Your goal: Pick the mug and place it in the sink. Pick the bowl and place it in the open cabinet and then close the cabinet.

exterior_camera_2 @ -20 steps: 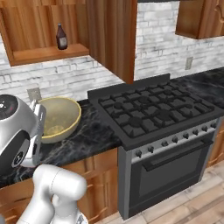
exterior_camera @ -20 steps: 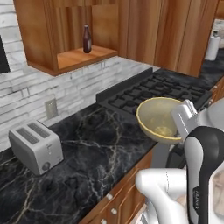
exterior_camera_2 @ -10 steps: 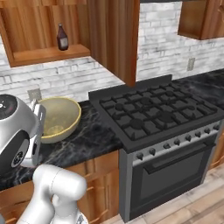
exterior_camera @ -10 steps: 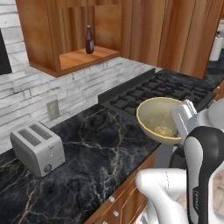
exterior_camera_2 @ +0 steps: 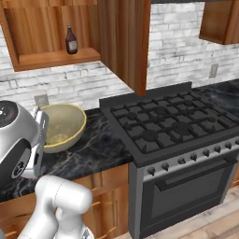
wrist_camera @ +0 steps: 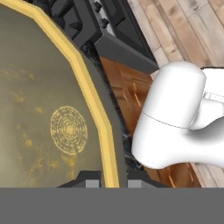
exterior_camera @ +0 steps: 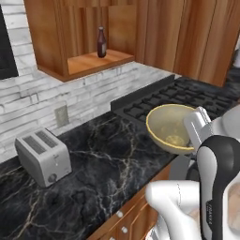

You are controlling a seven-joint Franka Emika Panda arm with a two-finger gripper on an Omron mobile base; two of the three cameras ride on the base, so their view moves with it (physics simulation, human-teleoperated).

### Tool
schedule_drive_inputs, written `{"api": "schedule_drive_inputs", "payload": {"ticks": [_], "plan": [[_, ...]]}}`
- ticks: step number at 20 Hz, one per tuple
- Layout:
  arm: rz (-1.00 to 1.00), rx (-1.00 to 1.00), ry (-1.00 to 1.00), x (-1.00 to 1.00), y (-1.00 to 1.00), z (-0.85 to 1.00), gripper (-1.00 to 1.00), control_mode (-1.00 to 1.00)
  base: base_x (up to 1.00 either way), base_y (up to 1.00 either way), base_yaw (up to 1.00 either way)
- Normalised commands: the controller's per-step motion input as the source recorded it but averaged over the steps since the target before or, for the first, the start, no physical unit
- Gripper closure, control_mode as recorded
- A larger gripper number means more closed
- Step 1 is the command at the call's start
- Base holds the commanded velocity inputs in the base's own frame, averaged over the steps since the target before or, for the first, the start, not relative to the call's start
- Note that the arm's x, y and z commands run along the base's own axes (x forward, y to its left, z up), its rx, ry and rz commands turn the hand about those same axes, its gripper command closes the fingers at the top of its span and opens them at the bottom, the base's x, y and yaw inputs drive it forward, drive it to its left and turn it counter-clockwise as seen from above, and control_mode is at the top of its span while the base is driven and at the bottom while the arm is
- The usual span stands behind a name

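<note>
From the left base view, we see the bowl (exterior_camera: 173, 127) at the counter's (exterior_camera: 108, 154) front edge, beside the stove (exterior_camera: 187, 96), with the arm's hand at its near rim. The open cabinet (exterior_camera: 89, 44) sits up and to the left, a dark bottle (exterior_camera: 101, 42) on its shelf, a toaster (exterior_camera: 43, 156) below.

In the right base view, the bowl (exterior_camera_2: 60, 126) sits left of the stove (exterior_camera_2: 168, 123); the cabinet door (exterior_camera_2: 126, 42) juts out between bowl and stove, an edge we should swing clear of.

In the hand view, the end effector (wrist_camera: 106, 179) is pinched on the bowl's (wrist_camera: 43, 109) yellow rim, one fingertip (wrist_camera: 89, 182) inside. We judge the carry should rise straight, keep level, and set down beside the bottle.
</note>
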Motion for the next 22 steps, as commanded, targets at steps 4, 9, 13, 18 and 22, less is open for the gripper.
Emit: {"api": "schedule_drive_inputs", "payload": {"ticks": [4, 9, 13, 18, 22], "plan": [[0.0, 0.0, 0.0, 0.0, 0.0, 0.0, 1.0, 1.0, 0.92, 0.0, 0.14], [0.0, 0.0, 0.0, 0.0, 0.0, 0.0, 1.0, 1.0, 0.67, 0.0, 0.07], [0.0, 0.0, 0.0, 0.0, 0.0, 0.0, 1.0, 1.0, 0.44, 0.07, 0.0], [0.0, -0.03, -0.01, 0.05, 0.02, 0.01, 1.0, -1.0, 0.26, 0.1, 0.0], [0.0, -0.04, -0.03, 0.05, 0.07, 0.25, 1.0, -1.0, 0.0, 0.0, 0.0]]}}
